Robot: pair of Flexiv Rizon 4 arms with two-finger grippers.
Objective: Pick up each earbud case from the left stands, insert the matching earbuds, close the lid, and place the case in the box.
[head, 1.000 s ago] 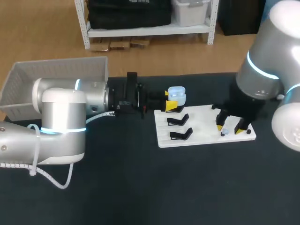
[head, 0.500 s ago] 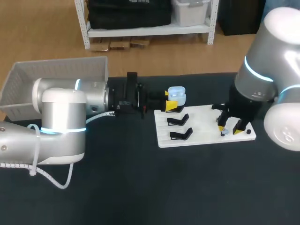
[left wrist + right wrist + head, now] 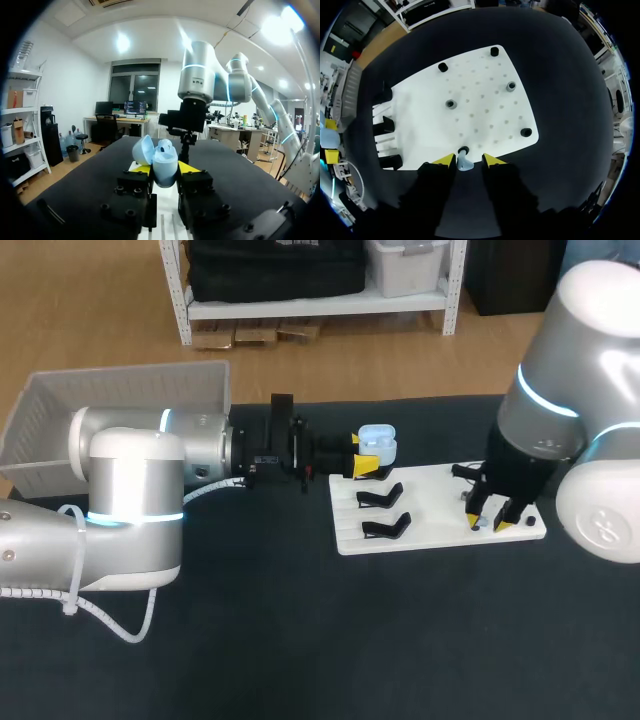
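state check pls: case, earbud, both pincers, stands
case: lid open, clamped in the left pincer
left pincer: shut on the case
earbud: at the board's edge, not clamped
right pincer: open, earbud between its tips
stands: the two nearer ones hold no case

No legible text, numbers or signs on earbud case (image 3: 377, 442) or white board (image 3: 432, 506).

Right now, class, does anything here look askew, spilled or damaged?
Nothing stands out: the open earbud case sits squarely in the left jaws, the white board lies flat, and an earbud stands between the right jaws.
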